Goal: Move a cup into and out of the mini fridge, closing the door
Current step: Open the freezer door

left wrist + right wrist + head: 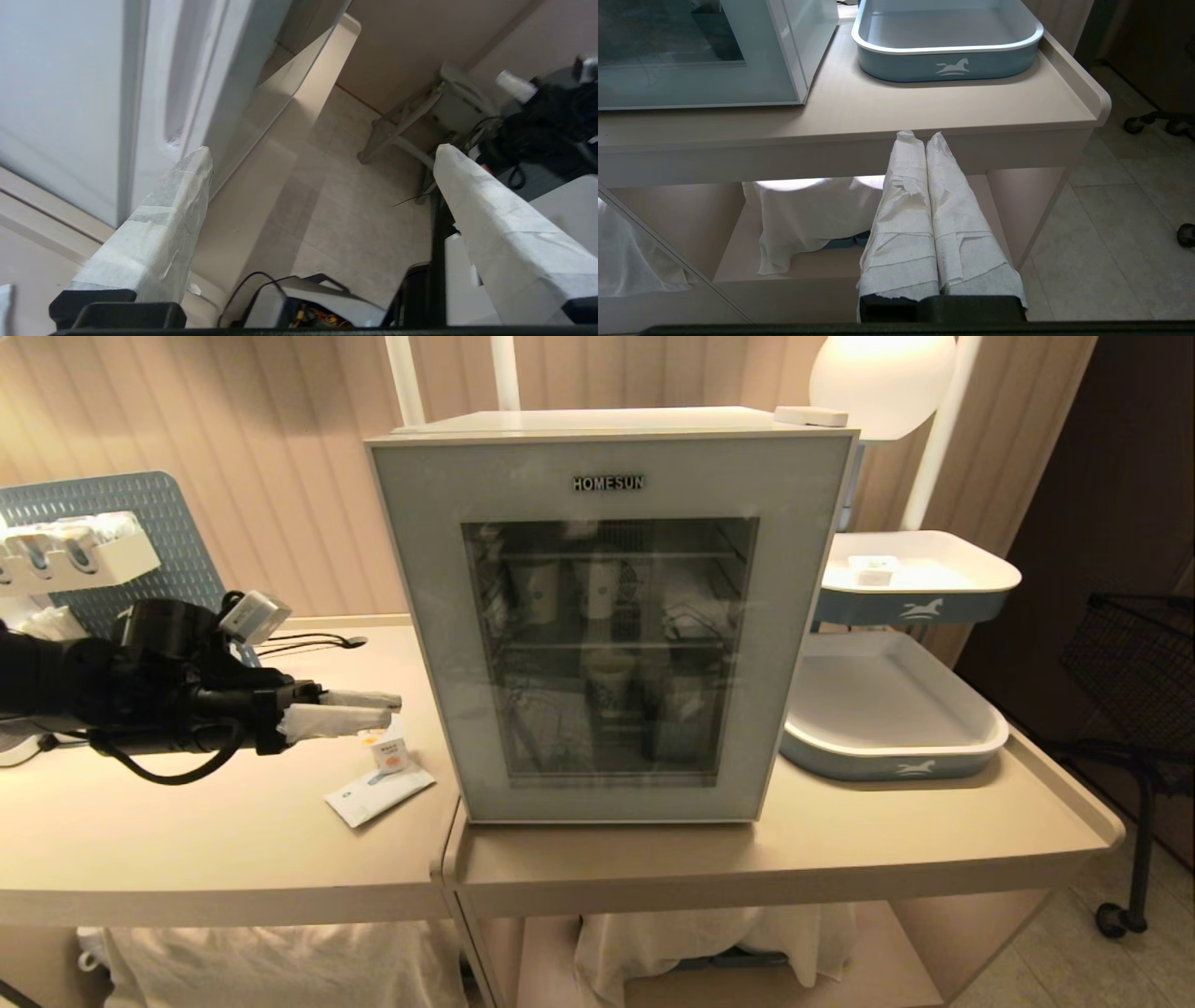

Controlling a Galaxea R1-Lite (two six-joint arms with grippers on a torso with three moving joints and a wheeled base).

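Observation:
The mini fridge (611, 616) stands in the middle of the table, and its door (607, 476), with the dark glass window, is shut. Through the glass I see paper cups on the wire shelves. A small white box (390, 753) with an orange mark sits on the table left of the fridge. My left gripper (395, 707) hovers just above it, open and empty, its fingers pointing at the fridge's left side. The left wrist view shows this gripper (322, 151) spread wide beside the fridge's white side (70, 93). My right gripper (922, 136) is shut on nothing, below the table's front edge.
A flat white packet (378, 793) lies beside the box. Two blue-and-white trays (892, 719) (920, 579) stand right of the fridge. A blue pegboard (140, 523) with a rack is at the back left. A black wire basket (1134, 653) stands far right.

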